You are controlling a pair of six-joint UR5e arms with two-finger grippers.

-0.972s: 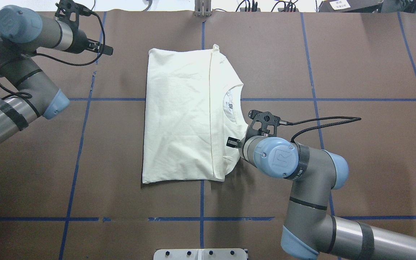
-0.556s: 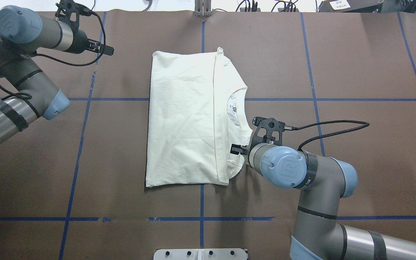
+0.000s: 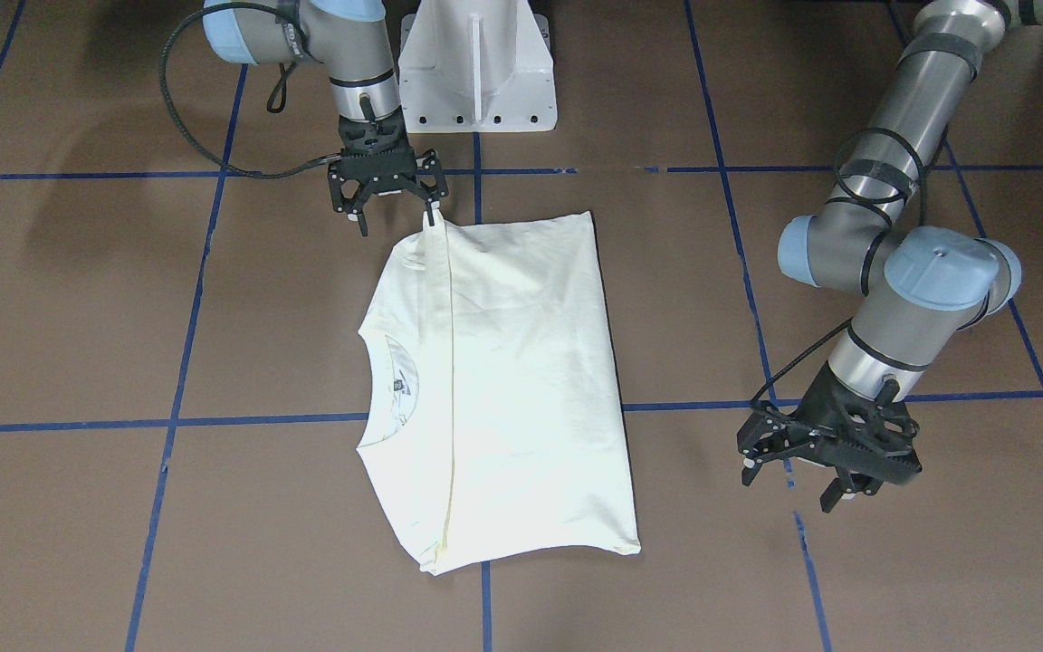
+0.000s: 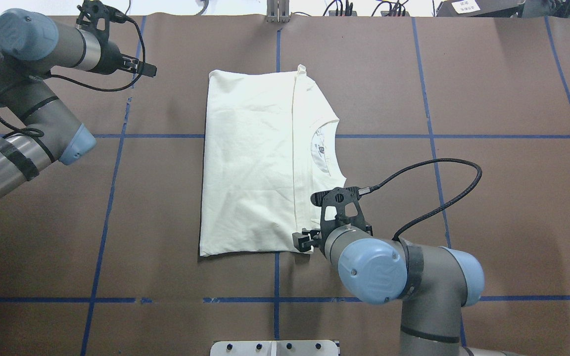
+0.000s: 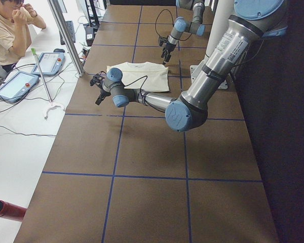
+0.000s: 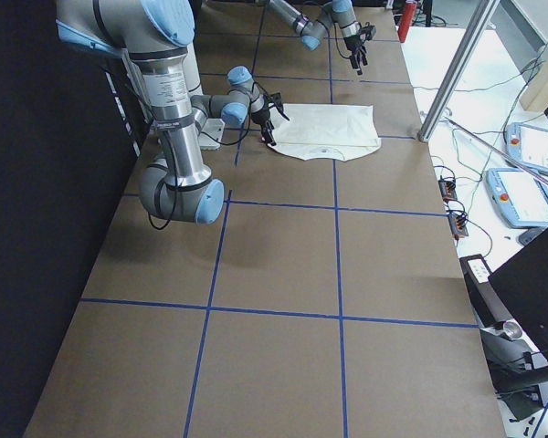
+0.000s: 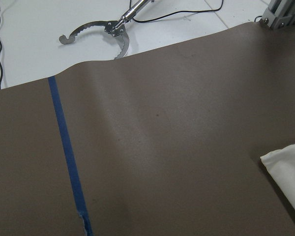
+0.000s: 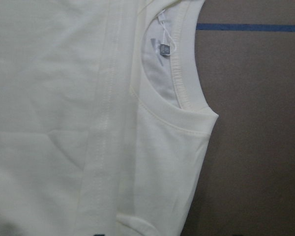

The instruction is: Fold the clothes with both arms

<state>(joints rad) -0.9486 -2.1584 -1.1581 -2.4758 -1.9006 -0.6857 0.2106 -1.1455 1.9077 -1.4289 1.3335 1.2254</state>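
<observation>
The cream T-shirt point(image 4: 253, 163) lies folded flat mid-table, plain side up, collar point(image 4: 327, 148) toward my right; the print is hidden. It also shows in the front view point(image 3: 503, 389). My right gripper point(image 4: 301, 242) hangs at the shirt's near right corner. In the front view my right gripper point(image 3: 396, 222) is open, with one fingertip point(image 3: 431, 215) above the corner. The right wrist view shows the collar point(image 8: 187, 73) close below. My left gripper point(image 4: 149, 69) is open and empty, off the shirt's far left corner; it shows open in the front view point(image 3: 789, 489).
The white pedestal base point(image 3: 474, 63) stands at the table's near edge. Blue tape lines point(image 4: 117, 135) cross the brown table cover. A metal grabber tool point(image 7: 105, 30) lies on the floor beyond the far edge. An operator point(image 5: 7, 28) sits past the far edge.
The right gripper moved from the shirt's edge near the collar to the near right corner. The shirt slid slightly right early on. The left arm stayed still.
</observation>
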